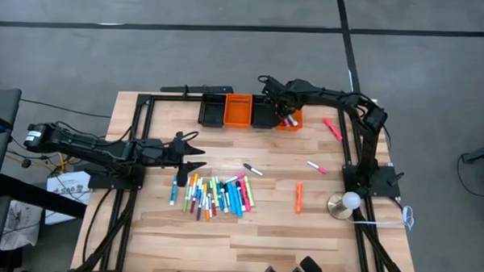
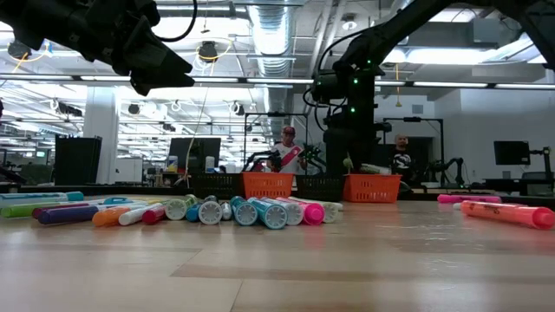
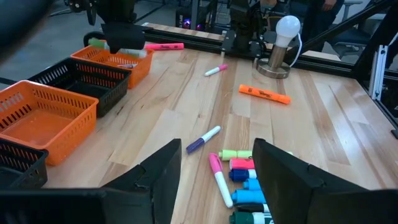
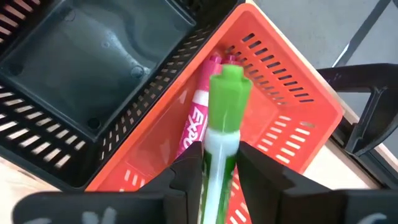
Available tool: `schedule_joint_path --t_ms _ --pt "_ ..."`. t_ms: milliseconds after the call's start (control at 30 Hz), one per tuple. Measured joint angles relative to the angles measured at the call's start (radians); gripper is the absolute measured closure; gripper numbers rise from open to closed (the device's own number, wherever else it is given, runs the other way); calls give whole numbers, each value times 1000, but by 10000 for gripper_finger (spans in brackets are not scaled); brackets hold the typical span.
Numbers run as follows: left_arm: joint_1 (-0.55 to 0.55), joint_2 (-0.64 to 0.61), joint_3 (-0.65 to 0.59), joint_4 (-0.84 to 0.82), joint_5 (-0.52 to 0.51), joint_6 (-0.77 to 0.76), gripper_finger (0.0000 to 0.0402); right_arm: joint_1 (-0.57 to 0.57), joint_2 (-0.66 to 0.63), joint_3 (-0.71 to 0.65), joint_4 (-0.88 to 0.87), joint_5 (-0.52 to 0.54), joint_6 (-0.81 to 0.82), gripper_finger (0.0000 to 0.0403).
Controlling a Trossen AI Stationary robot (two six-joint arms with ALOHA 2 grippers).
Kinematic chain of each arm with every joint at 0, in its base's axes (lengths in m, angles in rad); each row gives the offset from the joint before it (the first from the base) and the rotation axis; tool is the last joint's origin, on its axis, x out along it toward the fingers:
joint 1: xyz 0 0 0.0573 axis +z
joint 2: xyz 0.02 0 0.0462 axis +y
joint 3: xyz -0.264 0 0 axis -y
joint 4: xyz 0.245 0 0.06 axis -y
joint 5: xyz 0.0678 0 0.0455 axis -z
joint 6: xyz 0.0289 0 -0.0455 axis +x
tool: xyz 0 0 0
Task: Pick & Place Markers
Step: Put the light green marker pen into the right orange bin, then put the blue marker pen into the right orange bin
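Several markers (image 1: 216, 196) in mixed colours lie in a heap on the table near its front left. My left gripper (image 3: 217, 180) hovers open just behind the heap, with nothing between its fingers. My right gripper (image 4: 217, 168) is over the orange bin (image 4: 292, 106) at the right end of the bin row, shut on a green marker (image 4: 227, 99). A pink marker (image 4: 196, 124) lies inside that bin. In the high view, my right gripper (image 1: 285, 113) shows at the table's far edge. My right gripper pinches the green marker's white barrel (image 4: 219, 149) between its two fingers. The fingers point steeply down from above and the marker lies along them. Its green cap end (image 4: 231, 87) sticks out past the fingertips, over the orange bin's inside and above the pink marker.
Two orange bins (image 1: 237, 110) and two black bins (image 1: 211, 111) (image 1: 264, 114) line the far edge. Loose markers lie about: pink (image 1: 332, 128), pink-white (image 1: 316, 167), purple-white (image 1: 253, 169), orange (image 1: 298, 197). A lamp bulb (image 1: 349, 203) stands at the right.
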Motion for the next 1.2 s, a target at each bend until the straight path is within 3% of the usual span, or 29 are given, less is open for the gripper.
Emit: schedule_joint_path --t_ms 367,667,1200 --pt "0 0 0 0 0 0 206 0 0 0 -1 2 0 256" --pt "0 0 0 0 0 0 206 26 -20 -1 -54 52 2 260" --pt "0 0 0 0 0 0 206 264 -202 -1 -27 72 108 266"
